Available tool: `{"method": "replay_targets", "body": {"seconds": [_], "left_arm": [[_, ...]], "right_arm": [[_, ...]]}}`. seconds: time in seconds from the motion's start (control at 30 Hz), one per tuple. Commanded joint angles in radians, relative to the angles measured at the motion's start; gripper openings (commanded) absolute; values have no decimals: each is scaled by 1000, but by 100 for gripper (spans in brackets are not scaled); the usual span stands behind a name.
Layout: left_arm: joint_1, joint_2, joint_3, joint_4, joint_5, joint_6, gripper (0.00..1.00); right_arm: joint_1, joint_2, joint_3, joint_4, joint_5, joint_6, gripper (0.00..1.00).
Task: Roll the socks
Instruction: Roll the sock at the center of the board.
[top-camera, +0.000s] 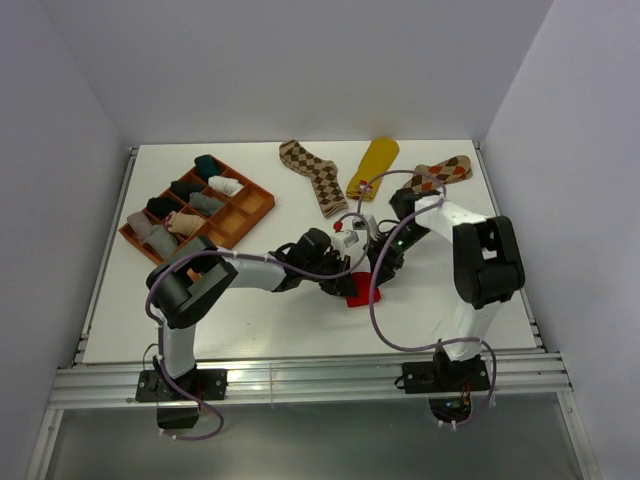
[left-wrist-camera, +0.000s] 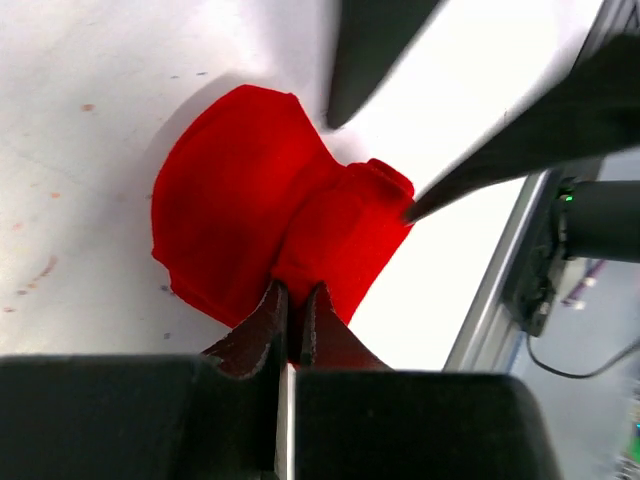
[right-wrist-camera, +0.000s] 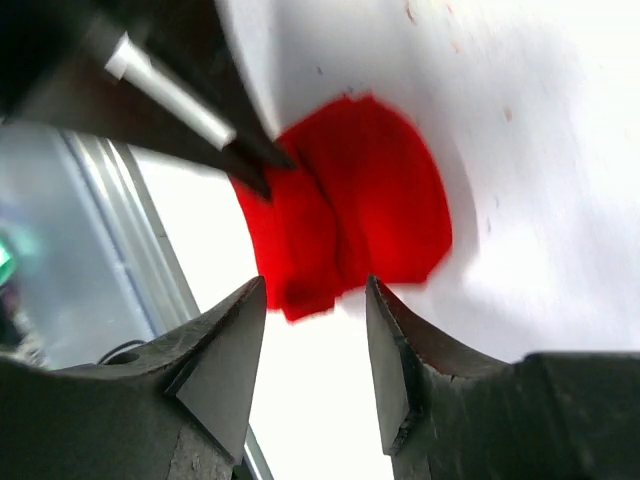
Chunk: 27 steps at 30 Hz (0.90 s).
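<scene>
The red sock is a plain, saturated red on the white table. At the far edge lie a brown argyle sock with cream and tan diamonds, a mustard yellow sock and a second argyle sock with orange-tinged diamonds. The orange tray, far left, holds rolled socks in dark green, black, grey, white and pale pink. The left arm and right arm are white and black, with a purple cable.

Red sock partly covered from above; right gripper blurred
</scene>
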Motion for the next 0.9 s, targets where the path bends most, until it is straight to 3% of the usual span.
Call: {"method": "replay_targets", "body": {"seconds": [0.0, 0.23, 0.4, 0.67, 0.87], "left_arm": [[57, 77, -41, -135, 2, -36, 0], [100, 127, 24, -218, 123, -115, 0], [105, 189, 67, -279, 198, -185, 0], [108, 238, 106, -358, 278, -204, 0], [119, 252, 131, -396, 296, -199, 0]], "right_arm": [[-22, -143, -79, 157, 34, 47, 52], [-17, -526, -411, 571, 144, 100, 59], [16, -762, -608, 731, 164, 40, 66], [248, -933, -806, 941, 412, 3, 68], [409, -927, -895, 1035, 520, -34, 68]]}}
